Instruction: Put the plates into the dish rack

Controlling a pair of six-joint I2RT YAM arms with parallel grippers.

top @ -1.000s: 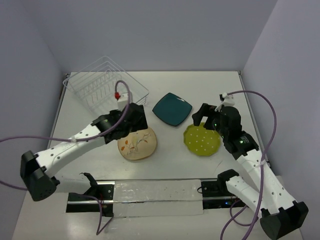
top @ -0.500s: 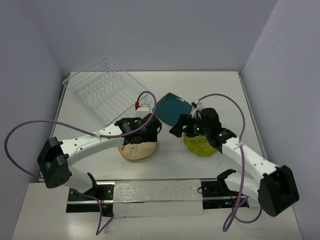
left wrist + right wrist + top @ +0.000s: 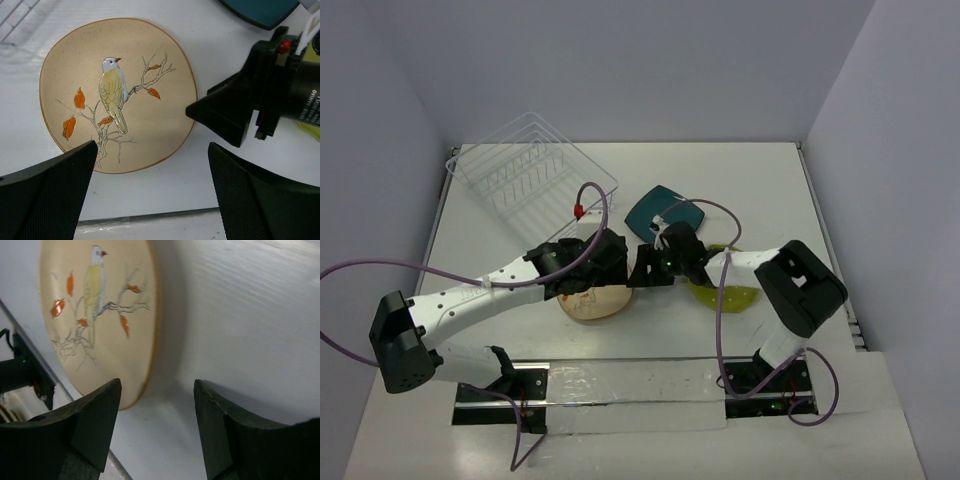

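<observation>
The cream plate (image 3: 117,95), with a bird and orange-red leaves on it, lies flat on the table. My left gripper (image 3: 152,195) hovers open over its near edge with nothing between the fingers. My right gripper (image 3: 157,425) is open and empty, low at the plate's right rim (image 3: 150,340). From above, both grippers (image 3: 600,275) (image 3: 640,272) meet at the cream plate (image 3: 590,303). The dark teal plate (image 3: 665,208) lies behind them. The yellow-green plate (image 3: 735,295) is mostly hidden under my right arm. The wire dish rack (image 3: 530,170) stands at the back left, holding no plates.
My right gripper's black body (image 3: 230,112) sits close beside the cream plate in the left wrist view. Purple cables loop over both arms. A metal rail (image 3: 630,385) runs along the near table edge. Walls close in on the left, back and right.
My right arm has swung left, off the yellow-green plate and down to the cream plate's right rim. My left gripper has stayed over the cream plate, shifting slightly.
</observation>
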